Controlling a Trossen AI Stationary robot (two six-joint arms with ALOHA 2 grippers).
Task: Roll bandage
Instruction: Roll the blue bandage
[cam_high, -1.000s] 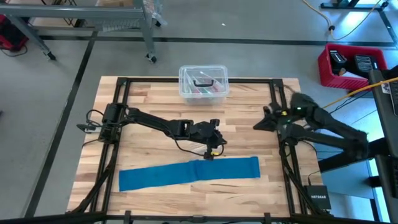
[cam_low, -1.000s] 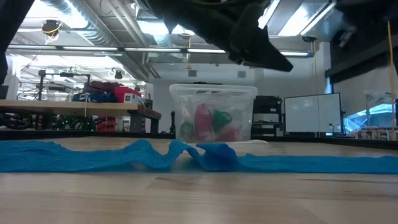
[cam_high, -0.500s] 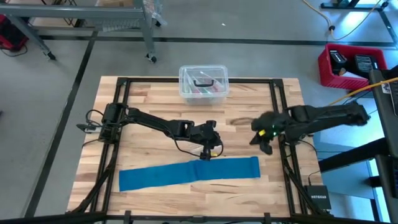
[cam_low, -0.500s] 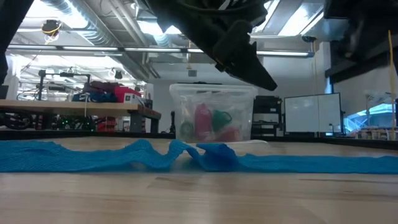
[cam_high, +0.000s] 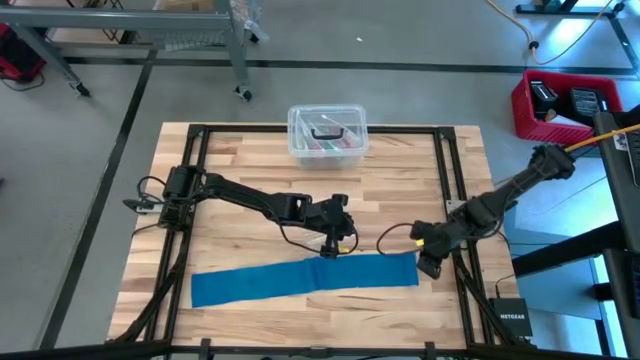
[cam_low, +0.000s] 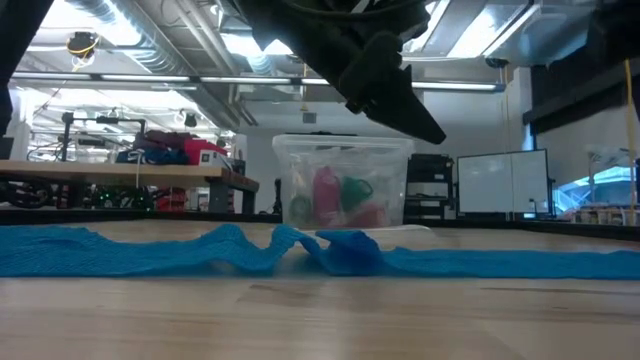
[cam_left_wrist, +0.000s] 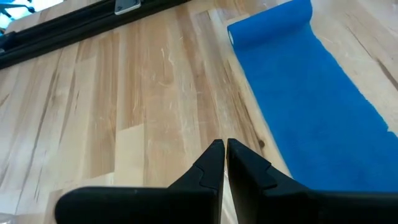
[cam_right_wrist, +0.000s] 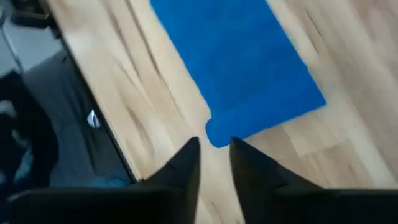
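Since the earlier high view, the right arm had swung from beside the table's right rail down to the bandage (cam_high: 305, 277), while the left arm had shifted only slightly. The right gripper (cam_right_wrist: 214, 158) now hovered at the right end of the bandage, its fingers parted by a narrow gap and holding nothing; the rounded end edge of the fabric lay directly ahead of that gap. The left gripper (cam_left_wrist: 225, 163) hung well above the far long edge of the bandage near its middle, fingers pressed together and empty.

The bandage lay flat as a long blue strip, with a raised wrinkle near its middle in the low view. The clear lidded box (cam_high: 327, 132) stood well beyond the bandage, clear of the work.

The step in hand appeared to be seizing the right end to start the roll. To do it well, the right gripper probably needed to widen further, descend squarely over the end edge, and pinch only the top fold so the first turn formed tight. The left gripper could pin the strip to prevent sliding.
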